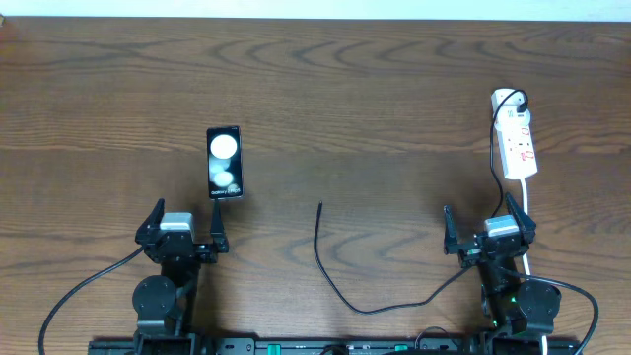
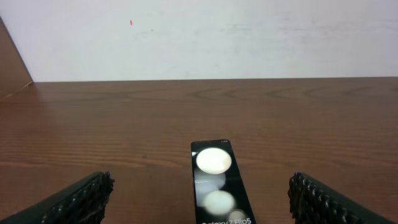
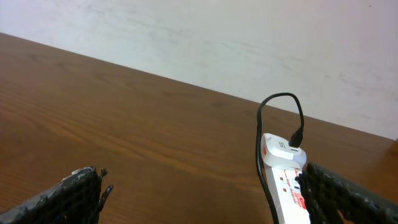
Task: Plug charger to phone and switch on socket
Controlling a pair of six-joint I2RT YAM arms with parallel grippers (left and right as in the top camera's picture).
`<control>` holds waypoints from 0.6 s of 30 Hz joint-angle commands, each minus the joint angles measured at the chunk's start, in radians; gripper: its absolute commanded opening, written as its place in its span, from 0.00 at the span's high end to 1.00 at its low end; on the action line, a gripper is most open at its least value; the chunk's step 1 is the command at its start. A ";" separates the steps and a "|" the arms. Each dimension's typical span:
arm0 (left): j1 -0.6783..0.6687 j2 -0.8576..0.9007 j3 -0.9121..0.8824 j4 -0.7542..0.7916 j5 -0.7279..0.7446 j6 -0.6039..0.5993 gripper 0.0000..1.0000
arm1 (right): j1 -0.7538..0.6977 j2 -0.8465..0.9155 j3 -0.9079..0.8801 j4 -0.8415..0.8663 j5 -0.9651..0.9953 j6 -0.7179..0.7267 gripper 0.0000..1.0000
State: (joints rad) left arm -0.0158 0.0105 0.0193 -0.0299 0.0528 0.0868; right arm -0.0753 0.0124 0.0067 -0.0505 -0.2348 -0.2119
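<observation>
The left pincer [image 1: 186, 219] is spread wide and holds nothing. The phone [image 1: 225, 163] lies flat on the brown worktop [image 1: 375, 89], just in front of that pincer. It has two white circles on its face. In the middle lies the charger [image 1: 330, 276], a thin black cable. Its small free end points up the worktop, well apart from the phone. The right pincer [image 1: 483, 225] is spread wide too and is empty. Past it lies the white power strip [image 1: 517, 138], with the charger's other end plugged in at the far end. A white cord [image 1: 525, 197] runs from the strip back toward the right pincer.

Some things could go wrong. The plug end is tiny, so it could slip out of a pincer or turn the wrong way. The phone is loose, so a push from the plug could slide it away. The cable runs close by the right pincer and could catch and pull.

Some things are hard to see. The hole in the phone for the plug does not show. The left wrist view cuts off the phone's near end. The red marks on the strip are too small to tell on from off.
</observation>
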 commanded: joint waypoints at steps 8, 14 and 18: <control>0.003 -0.006 -0.015 -0.038 -0.020 0.018 0.08 | 0.005 -0.006 -0.001 -0.006 0.008 -0.003 0.01; 0.003 -0.006 -0.015 -0.037 -0.014 0.009 0.08 | 0.005 -0.006 -0.001 -0.006 0.008 -0.002 0.01; 0.003 -0.006 -0.014 -0.032 -0.008 0.002 0.08 | 0.005 -0.006 -0.001 -0.006 0.008 -0.003 0.01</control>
State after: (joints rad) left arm -0.0158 0.0105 0.0193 -0.0299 0.0532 0.0860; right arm -0.0753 0.0124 0.0067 -0.0505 -0.2348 -0.2119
